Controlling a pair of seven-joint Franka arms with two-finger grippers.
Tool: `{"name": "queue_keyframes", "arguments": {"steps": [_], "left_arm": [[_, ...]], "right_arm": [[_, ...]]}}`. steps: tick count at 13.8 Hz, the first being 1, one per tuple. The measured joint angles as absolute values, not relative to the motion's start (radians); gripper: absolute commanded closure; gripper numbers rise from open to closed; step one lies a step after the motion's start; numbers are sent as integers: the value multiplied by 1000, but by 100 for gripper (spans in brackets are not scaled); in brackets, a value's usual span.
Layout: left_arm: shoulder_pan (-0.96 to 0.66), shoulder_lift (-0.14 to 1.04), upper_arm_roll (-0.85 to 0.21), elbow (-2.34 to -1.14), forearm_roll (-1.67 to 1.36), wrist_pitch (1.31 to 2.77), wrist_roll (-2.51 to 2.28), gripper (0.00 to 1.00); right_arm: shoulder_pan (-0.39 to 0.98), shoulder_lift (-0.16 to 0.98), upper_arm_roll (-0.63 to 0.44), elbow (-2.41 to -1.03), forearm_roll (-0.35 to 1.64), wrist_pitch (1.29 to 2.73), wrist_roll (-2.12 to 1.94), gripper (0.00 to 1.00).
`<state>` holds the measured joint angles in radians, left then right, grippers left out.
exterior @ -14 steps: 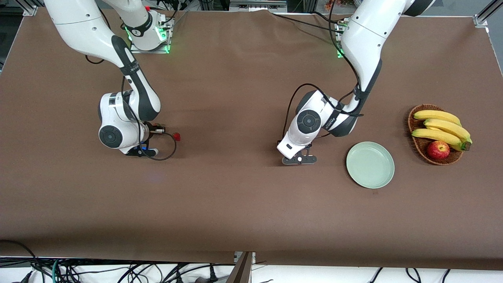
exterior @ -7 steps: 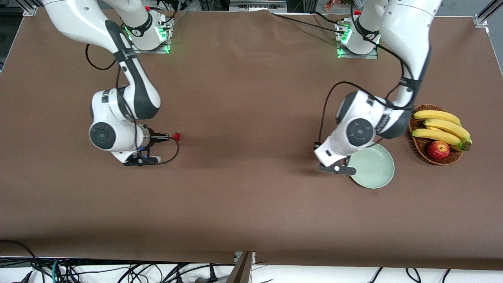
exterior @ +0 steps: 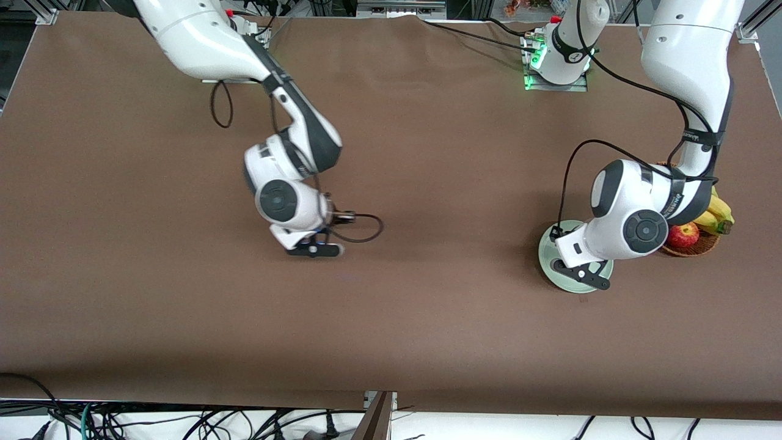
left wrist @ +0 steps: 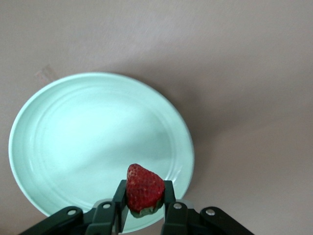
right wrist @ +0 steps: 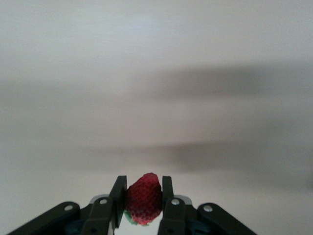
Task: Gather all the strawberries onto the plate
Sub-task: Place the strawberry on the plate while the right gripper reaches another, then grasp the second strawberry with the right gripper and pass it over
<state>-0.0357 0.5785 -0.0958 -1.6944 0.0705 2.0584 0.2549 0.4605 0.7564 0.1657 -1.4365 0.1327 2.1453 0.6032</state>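
Since a second ago you've swung the left claw (left wrist: 145,215) over the plate (left wrist: 73,142) gripping a strawberry (left wrist: 144,188), while the right claw (right wrist: 142,215) carries another berry (right wrist: 143,198) over mid-desk (exterior: 427,318), so nothing's plated yet.

Both arms are glossy white shells with dark grey/black bands at the joints, and each wrist has a round dark cap on the side. Black cables run down the outside of each forearm and loop loose near the wrist. The bases glow green where they bolt onto metal plates. The left gripper (left wrist: 145,211) and right gripper (right wrist: 142,208) are matte black, with flat linkage bars, silver rivets or screws at the pivots, and slim black fingers (right wrist: 119,196).
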Motion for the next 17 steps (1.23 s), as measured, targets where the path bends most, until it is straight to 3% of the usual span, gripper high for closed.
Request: {"name": "queue_keyframes", "arguments": {"steps": [3, 4, 6, 7, 9, 10, 11, 15, 17], "left_arm": [[-2, 607, -96, -1714, 71, 2127, 357, 96], [2, 616, -96, -1731, 71, 2163, 369, 87], [4, 631, -96, -1780, 71, 2247, 379, 13], [4, 634, -96, -1800, 71, 2275, 381, 0], [4, 634, -97, -1812, 71, 2288, 382, 0], [4, 634, -98, -1812, 71, 2288, 383, 0], [4, 633, -99, -1812, 71, 2288, 383, 0], [4, 604, -112, -1802, 71, 2267, 383, 0], [3, 571, -123, -1787, 71, 2224, 370, 0]], "right_arm": [[512, 851, 236, -1387, 135, 2387, 768, 100], [534, 885, 248, -1367, 135, 2450, 818, 100], [586, 956, 254, -1309, 135, 2550, 899, 100], [609, 991, 256, -1271, 135, 2588, 934, 100], [647, 1056, 261, -1190, 135, 2631, 989, 100], [663, 1082, 261, -1157, 135, 2644, 1010, 45], [675, 1099, 262, -1134, 135, 2655, 1026, 1], [669, 1103, 260, -1082, 135, 2630, 1036, 0], [630, 1065, 254, -1053, 134, 2492, 1031, 0]]}}
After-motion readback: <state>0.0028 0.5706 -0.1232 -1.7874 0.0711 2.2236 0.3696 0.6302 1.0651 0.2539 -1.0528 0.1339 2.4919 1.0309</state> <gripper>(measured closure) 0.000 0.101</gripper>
